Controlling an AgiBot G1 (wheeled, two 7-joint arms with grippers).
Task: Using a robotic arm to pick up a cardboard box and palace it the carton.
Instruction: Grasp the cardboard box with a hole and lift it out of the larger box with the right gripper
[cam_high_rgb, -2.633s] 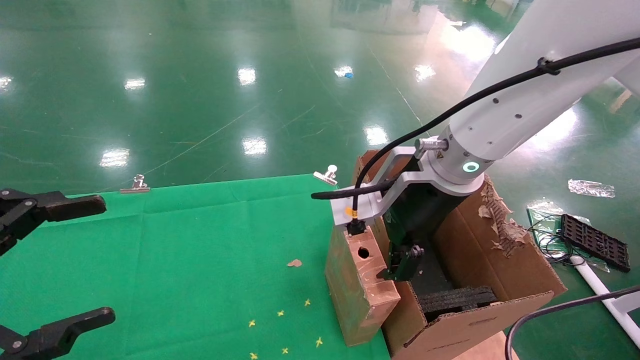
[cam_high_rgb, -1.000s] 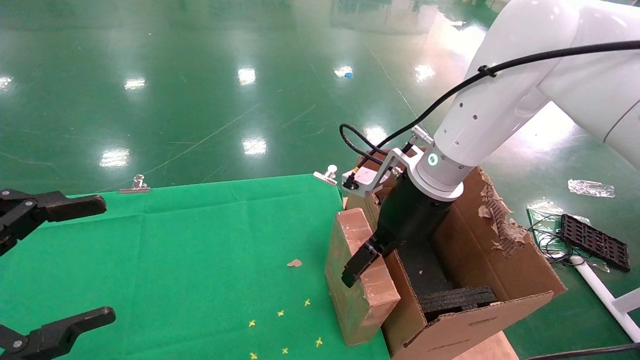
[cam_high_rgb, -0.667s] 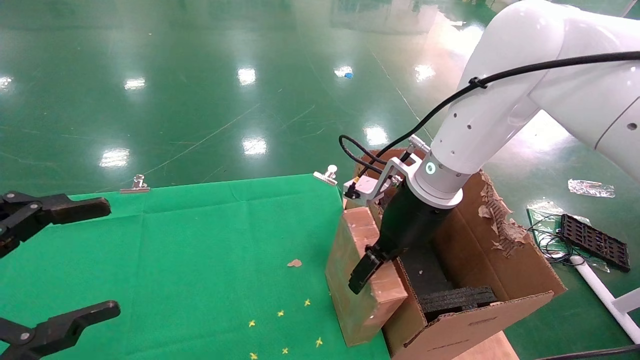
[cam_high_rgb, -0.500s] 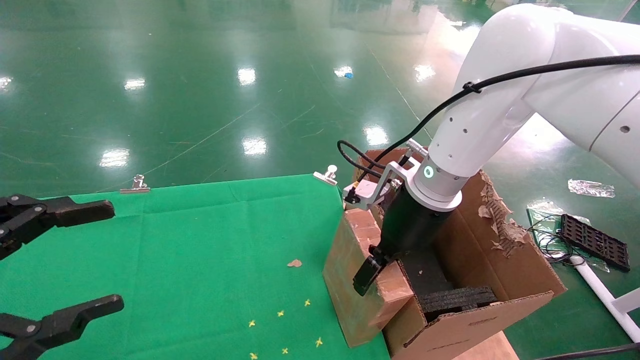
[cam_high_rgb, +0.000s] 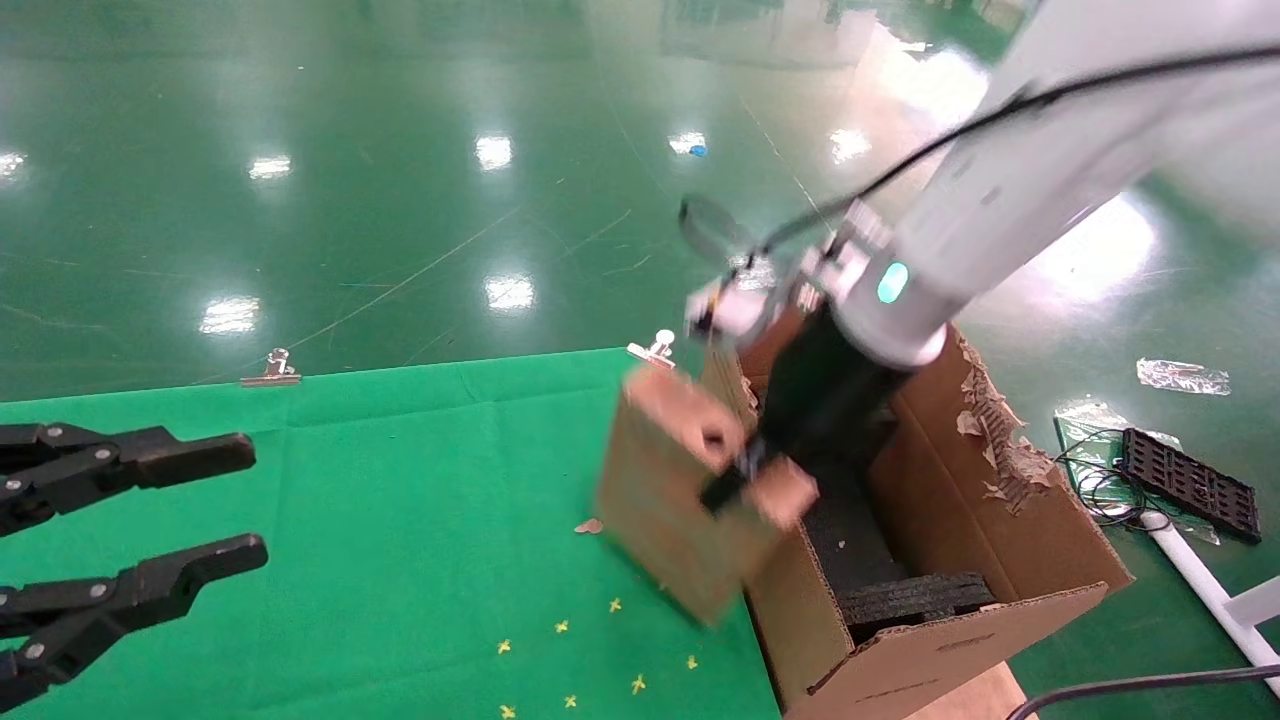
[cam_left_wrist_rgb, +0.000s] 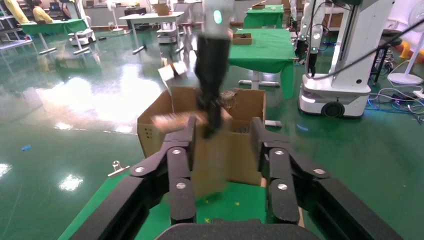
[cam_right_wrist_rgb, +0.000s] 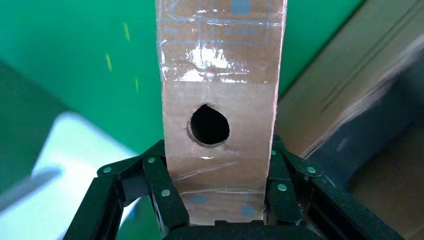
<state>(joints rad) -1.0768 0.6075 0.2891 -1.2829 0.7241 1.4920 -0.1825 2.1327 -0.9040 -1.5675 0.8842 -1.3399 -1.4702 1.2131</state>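
Right pincer (cam_right_wrist_rgb: 217, 200) clamps the cardboard box (cam_right_wrist_rgb: 220, 100) between both fingers, beside the carton (cam_high_rgb: 930, 600).

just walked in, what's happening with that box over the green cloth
The right gripper has clamped the small cardboard box and holds it tilted in the air, above the green cloth and right beside the big open carton. It is not inside the carton yet. The left gripper hangs open over the cloth's left side, holding nothing.
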